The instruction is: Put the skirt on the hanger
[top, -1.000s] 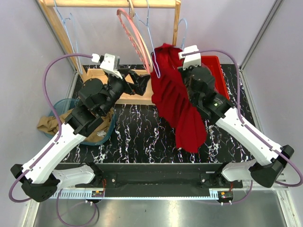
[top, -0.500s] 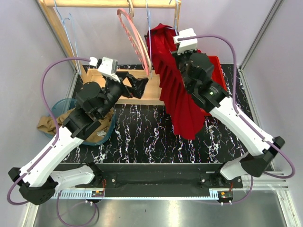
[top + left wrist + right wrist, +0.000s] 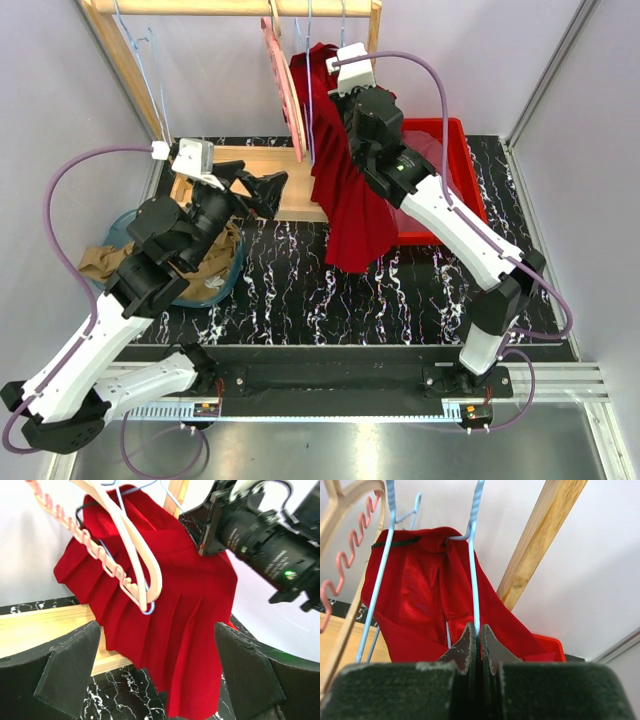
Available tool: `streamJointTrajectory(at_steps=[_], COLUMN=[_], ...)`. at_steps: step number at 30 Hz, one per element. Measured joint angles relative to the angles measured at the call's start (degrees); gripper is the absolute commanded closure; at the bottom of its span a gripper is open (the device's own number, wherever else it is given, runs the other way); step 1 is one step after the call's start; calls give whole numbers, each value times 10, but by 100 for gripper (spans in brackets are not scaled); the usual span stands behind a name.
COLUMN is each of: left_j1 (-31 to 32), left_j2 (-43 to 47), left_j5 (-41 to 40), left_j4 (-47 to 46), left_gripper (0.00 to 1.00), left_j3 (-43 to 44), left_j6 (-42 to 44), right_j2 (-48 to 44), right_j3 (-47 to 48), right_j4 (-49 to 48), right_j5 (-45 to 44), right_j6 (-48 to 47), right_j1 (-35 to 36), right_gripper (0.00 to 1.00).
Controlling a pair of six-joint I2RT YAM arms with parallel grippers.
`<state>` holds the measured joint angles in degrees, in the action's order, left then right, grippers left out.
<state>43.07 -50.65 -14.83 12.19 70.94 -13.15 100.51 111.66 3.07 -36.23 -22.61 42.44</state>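
Note:
The red pleated skirt (image 3: 345,190) hangs from a light blue wire hanger (image 3: 310,110) just under the wooden rail (image 3: 230,8). My right gripper (image 3: 340,95) is up by the rail. In the right wrist view it (image 3: 477,630) is shut on the hanger's wire (image 3: 472,570), with the skirt (image 3: 420,600) draped behind it. My left gripper (image 3: 250,183) is open and empty, left of the skirt and apart from it. In the left wrist view it (image 3: 157,635) faces the skirt (image 3: 190,630) and the blue hanger's lower loop (image 3: 146,611).
A cream and pink wavy hanger (image 3: 285,85) hangs left of the skirt, close to it (image 3: 135,555). More blue wire hangers (image 3: 150,60) hang far left. The rack's wooden base (image 3: 290,185), a red bin (image 3: 455,170) and a teal basket (image 3: 130,230) with tan cloth stand below.
My right arm has lifted the hanger and skirt up and to the left, close to the rail. My left gripper has drawn back to the left, away from the skirt.

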Motion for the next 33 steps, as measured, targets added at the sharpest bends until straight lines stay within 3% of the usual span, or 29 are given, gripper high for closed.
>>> streamJointTrajectory(at_steps=[3, 5, 7, 8, 11, 17, 25, 30, 33], left_j1=[0, 0, 0, 0, 0, 0, 0, -5, -39], left_j2=[6, 7, 7, 7, 6, 0, 9, 17, 9], left_j5=[-7, -10, -14, -16, -23, -50, -130, -212, -243], left_j4=[7, 12, 16, 19, 25, 48, 116, 206, 269], left_gripper=[1, 1, 1, 1, 1, 1, 1, 1, 1], left_j3=[-1, -1, -1, -1, -1, -1, 0, 0, -12], left_j6=[1, 1, 1, 1, 1, -4, -39, -113, -174], right_j2=[7, 7, 7, 7, -4, -77, -270, -402, -468], right_j3=[3, 6, 10, 12, 12, 12, -15, -129, -236], right_j4=[14, 29, 41, 43, 61, 104, 177, 243, 278], right_j5=[-4, -4, -4, -4, -1, 25, 71, 101, 123], right_j6=[12, 26, 47, 57, 85, 135, 209, 287, 342], right_j1=[-6, -10, -13, -14, -19, -21, -21, -21, -21], right_gripper=[100, 77, 59, 42, 30, 25, 22, 22, 22])
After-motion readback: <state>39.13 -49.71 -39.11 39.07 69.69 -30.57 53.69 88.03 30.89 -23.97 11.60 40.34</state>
